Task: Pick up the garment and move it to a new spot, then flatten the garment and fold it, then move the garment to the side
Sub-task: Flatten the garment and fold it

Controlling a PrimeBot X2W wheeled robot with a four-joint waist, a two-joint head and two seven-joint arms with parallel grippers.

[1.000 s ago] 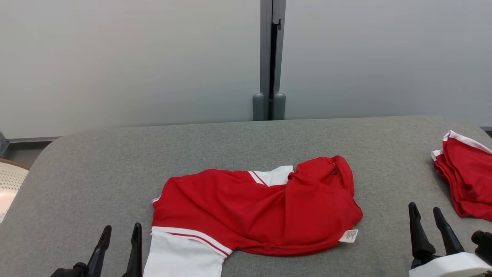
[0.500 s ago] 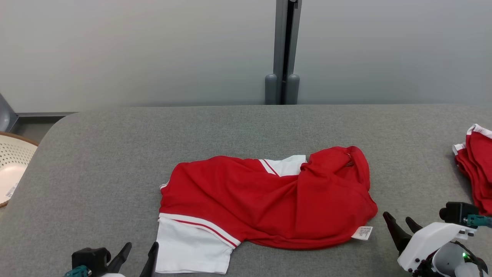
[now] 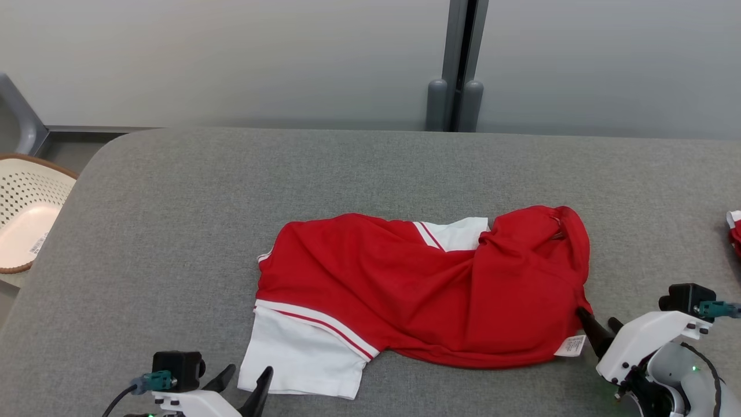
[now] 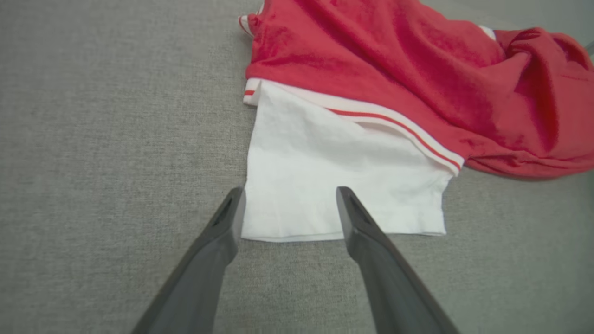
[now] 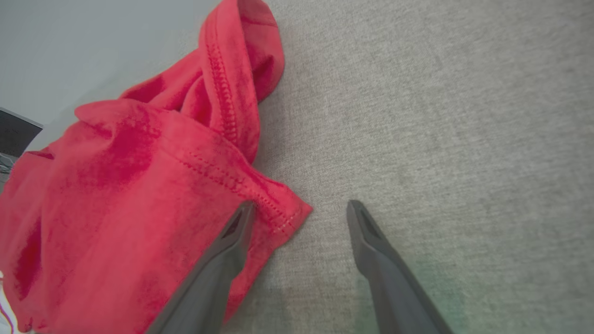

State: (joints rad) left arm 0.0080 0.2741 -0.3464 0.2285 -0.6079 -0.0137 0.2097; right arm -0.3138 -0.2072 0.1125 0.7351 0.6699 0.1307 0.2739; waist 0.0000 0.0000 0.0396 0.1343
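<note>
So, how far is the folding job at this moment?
Done: nothing visible; the red-and-white fabric garment lies crumpled on the grey padded table. In hand: left jaws open at its white sleeve, right jaws open at its red hem corner, neither gripping. Left: lift, move, flatten, fold, set aside.

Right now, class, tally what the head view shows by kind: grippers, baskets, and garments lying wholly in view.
Grippers: 2, left gripper and right gripper
Baskets: 1, the white basket
Garments wholly in view: 1, the red and white garment
Total: 4

Soft matt cloth garment (image 3: 422, 289) lies on a rough, woven grey fabric surface (image 3: 173, 231).
</note>
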